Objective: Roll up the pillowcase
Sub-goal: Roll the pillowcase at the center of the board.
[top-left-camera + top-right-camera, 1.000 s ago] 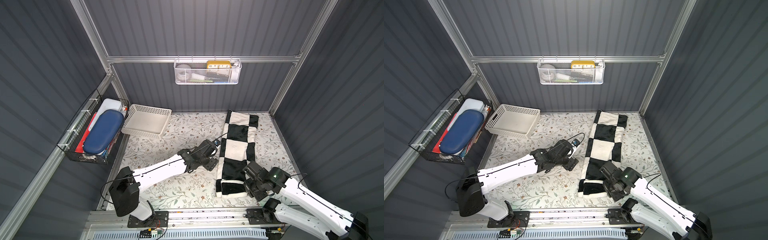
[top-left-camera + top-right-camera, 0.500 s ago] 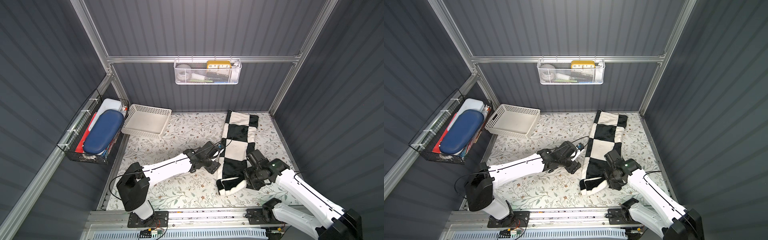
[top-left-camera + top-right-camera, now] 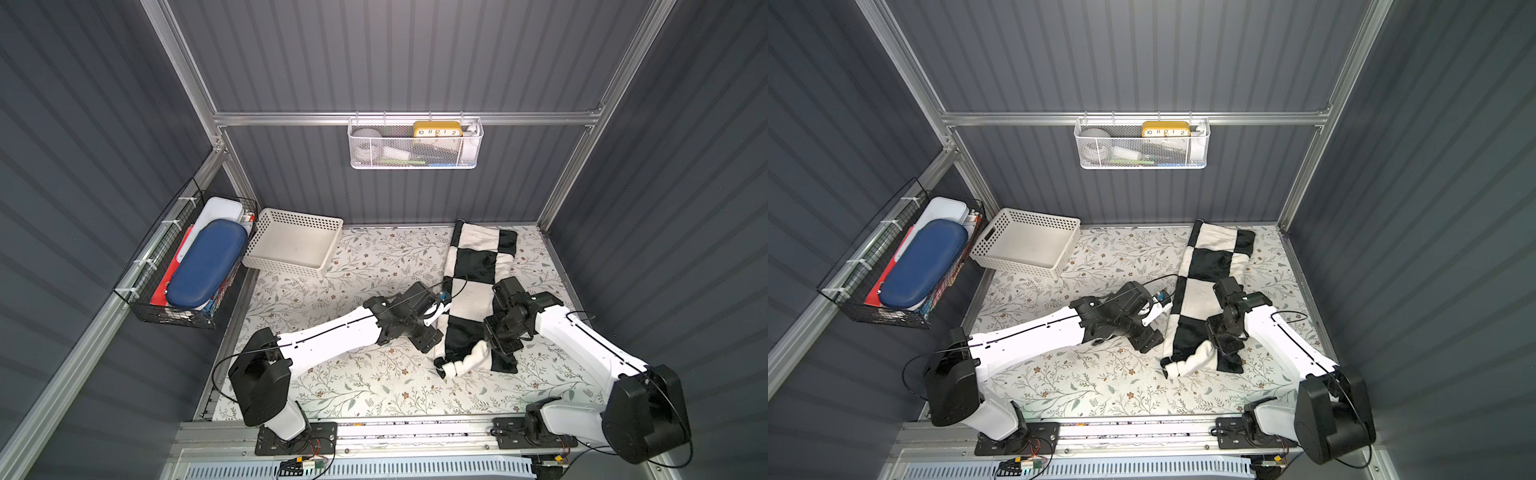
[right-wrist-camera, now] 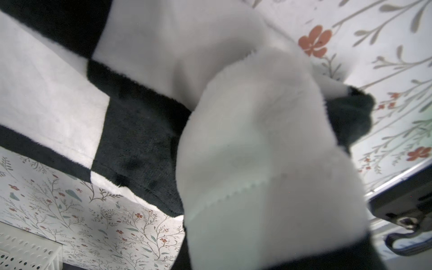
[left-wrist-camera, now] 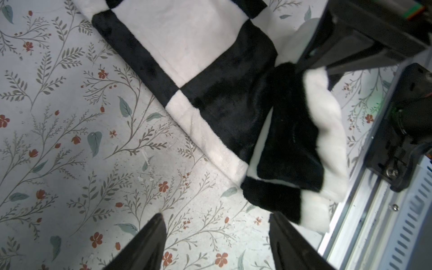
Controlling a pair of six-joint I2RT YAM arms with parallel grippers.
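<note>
The pillowcase (image 3: 473, 266) (image 3: 1208, 259), black and white checkered plush, lies folded as a long strip at the right of the table, running from the back wall toward the front. Its near end (image 3: 461, 363) is bunched and raised. My right gripper (image 3: 496, 349) (image 3: 1225, 345) is shut on that end; in the right wrist view the white cloth (image 4: 257, 140) hides the fingers. My left gripper (image 3: 430, 332) (image 3: 1150, 332) (image 5: 216, 233) stands open over the floral covering just left of the strip. The folded end (image 5: 292, 152) lies close to one finger.
A white perforated basket (image 3: 291, 245) stands at the back left on the floral table covering (image 3: 353, 270). A black wire rack with a blue case (image 3: 203, 266) hangs on the left wall. A mesh shelf (image 3: 415, 143) hangs on the back wall. A metal rail (image 3: 415, 428) runs along the front.
My right gripper has moved away from the front edge, lifting and curling the pillowcase's near end over the strip. My left gripper has shifted toward the front, closer to the pillowcase's left edge.
</note>
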